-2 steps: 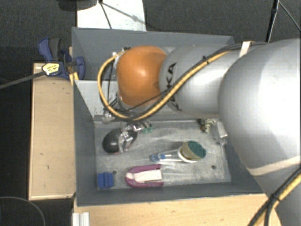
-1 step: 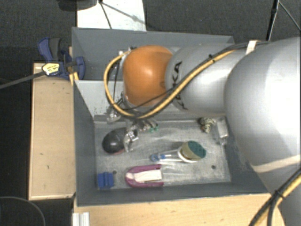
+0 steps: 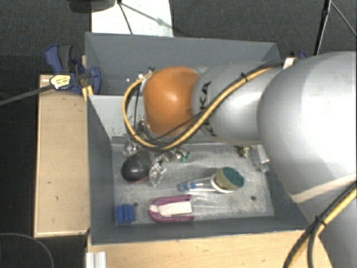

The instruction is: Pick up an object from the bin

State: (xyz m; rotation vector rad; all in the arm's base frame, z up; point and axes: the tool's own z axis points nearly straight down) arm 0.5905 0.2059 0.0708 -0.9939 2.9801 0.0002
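Toward the far left of the bin (image 3: 104, 166) floor, the gripper (image 3: 155, 172) sits low, just beside a black rounded object (image 3: 133, 170), probably the nearest candidate for picking. Whether the jaws are released or clenched cannot be told beneath the orange wrist cover (image 3: 170, 99).

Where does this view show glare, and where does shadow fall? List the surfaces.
Camera view: bright glare on the arm's silver shell, a softer sheen on the orange cover; shadow beneath that cover darkens the bin floor round the black ball; the purple-and-white object near the front wall lies evenly lit.
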